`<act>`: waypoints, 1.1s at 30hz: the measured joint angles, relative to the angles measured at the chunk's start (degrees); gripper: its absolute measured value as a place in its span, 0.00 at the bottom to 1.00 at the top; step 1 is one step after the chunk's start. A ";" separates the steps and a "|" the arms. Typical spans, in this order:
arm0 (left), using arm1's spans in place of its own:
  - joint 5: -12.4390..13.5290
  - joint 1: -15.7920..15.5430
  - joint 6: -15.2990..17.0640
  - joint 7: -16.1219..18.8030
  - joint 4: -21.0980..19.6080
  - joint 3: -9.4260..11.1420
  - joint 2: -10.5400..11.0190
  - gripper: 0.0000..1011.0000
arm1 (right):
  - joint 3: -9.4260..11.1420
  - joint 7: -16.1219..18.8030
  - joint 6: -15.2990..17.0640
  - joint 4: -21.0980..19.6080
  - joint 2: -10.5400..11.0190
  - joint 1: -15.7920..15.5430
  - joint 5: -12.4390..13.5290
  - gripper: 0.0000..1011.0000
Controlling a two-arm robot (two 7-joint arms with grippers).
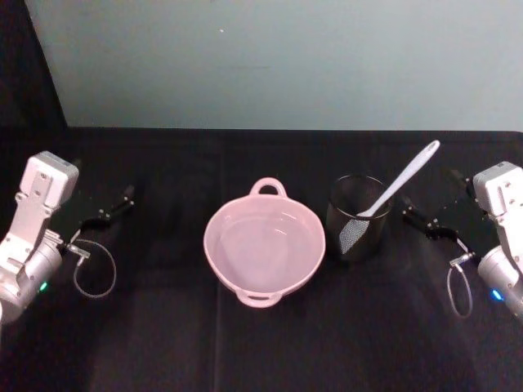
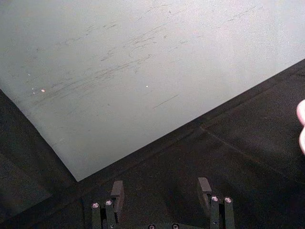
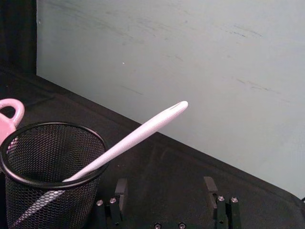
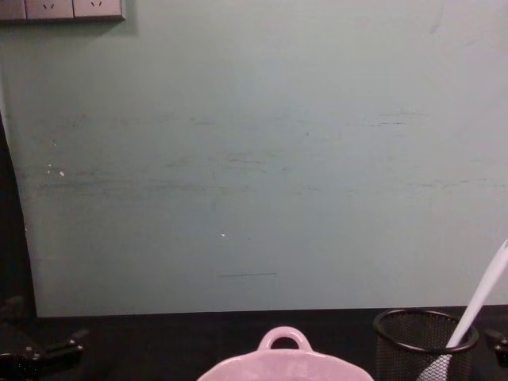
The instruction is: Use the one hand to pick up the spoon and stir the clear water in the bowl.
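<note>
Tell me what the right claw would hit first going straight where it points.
Probably the white spoon, leaning from the mesh cup across the line of the right claw; if it passes beneath, the wall.

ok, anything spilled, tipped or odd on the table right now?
Nothing stands out. The bowl sits upright with no spill visible around it, the spoon leans in the mesh cup beside it, and the left pincer and right pincer hang open at the sides.

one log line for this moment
pre-grasp | long white plastic spoon: leaning in black wire-mesh cup | pale pink scalloped bowl: left of cup | left hand: open, parked | right hand: open, right of cup
</note>
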 joint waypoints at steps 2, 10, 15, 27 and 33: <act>0.01 0.00 0.00 0.00 0.00 0.00 0.00 1.00 | 0.00 0.00 0.00 0.00 0.00 0.00 0.00 0.99; 0.00 0.00 0.00 0.00 0.00 0.00 0.00 1.00 | 0.00 0.00 0.00 0.00 0.00 0.00 0.00 0.99; 0.00 0.00 0.00 0.00 0.00 0.00 0.00 1.00 | 0.00 0.00 0.00 0.00 0.00 0.00 0.00 0.99; 0.00 0.00 0.00 0.00 0.00 0.00 0.00 1.00 | 0.00 0.00 0.00 0.00 0.00 0.00 0.00 0.99; 0.00 0.00 0.00 0.00 0.00 0.00 0.00 1.00 | 0.00 0.00 0.00 0.00 0.00 0.00 0.00 0.99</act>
